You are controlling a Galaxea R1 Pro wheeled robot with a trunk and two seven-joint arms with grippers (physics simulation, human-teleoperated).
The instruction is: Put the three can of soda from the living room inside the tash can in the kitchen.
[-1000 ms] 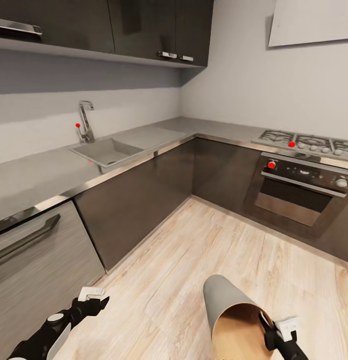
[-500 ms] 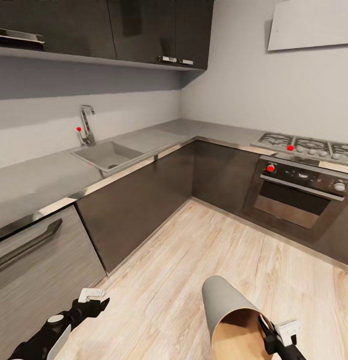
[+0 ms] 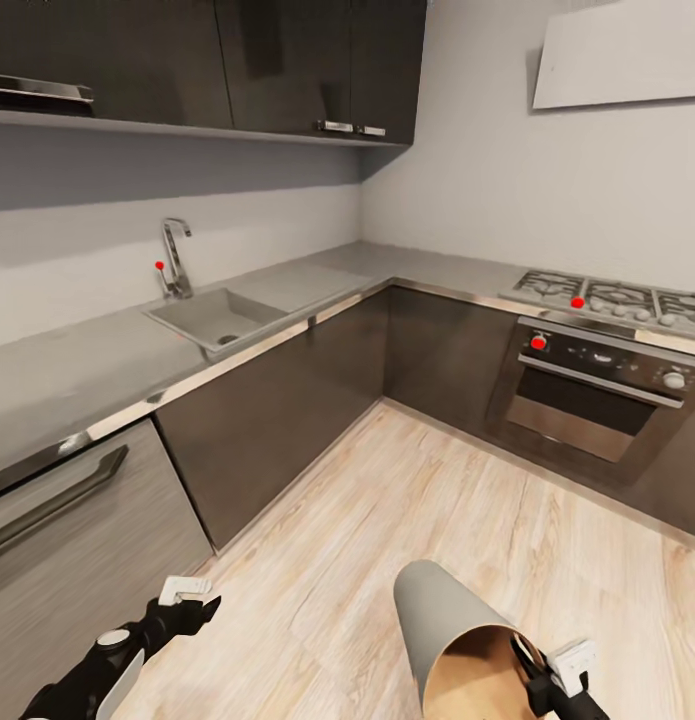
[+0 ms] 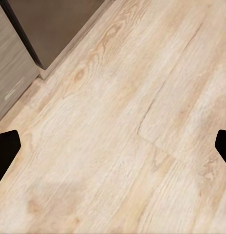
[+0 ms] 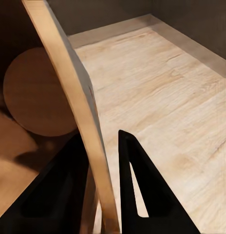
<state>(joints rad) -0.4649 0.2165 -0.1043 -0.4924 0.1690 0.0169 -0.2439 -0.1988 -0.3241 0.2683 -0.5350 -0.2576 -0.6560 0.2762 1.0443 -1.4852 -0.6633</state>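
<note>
We're in the kitchen, dark cabinets (image 3: pixel 287 400) wrapping the corner, sink (image 3: pixel 219 318) along one run, oven (image 3: pixel 597 400) on the other, and a broad wood floor (image 3: pixel 407 500) between them. The bin (image 3: pixel 457 645) is up off that floor, tipped on its side with the brown mouth facing the camera, carried by the right pincer (image 3: pixel 547 670).

Here's the worry: that grip is on the rim wall alone. In the right wrist view one finger (image 5: pixel 59 190) sits inside the bin, the other outside, with the thin wall (image 5: pixel 74 112) clamped between. A big tapered bin hanging from one edge could swing or slide out if the base turns sharply. Tipped like this, anything inside could roll out, though I see no cans in the visible part of the interior. It could also clip the cabinets on a tight turn.

Right arm low and forward, holding the bin beside the body. Left pincer (image 3: pixel 192 600) held low and forward, jaws wide apart over bare floor, holding nothing.
</note>
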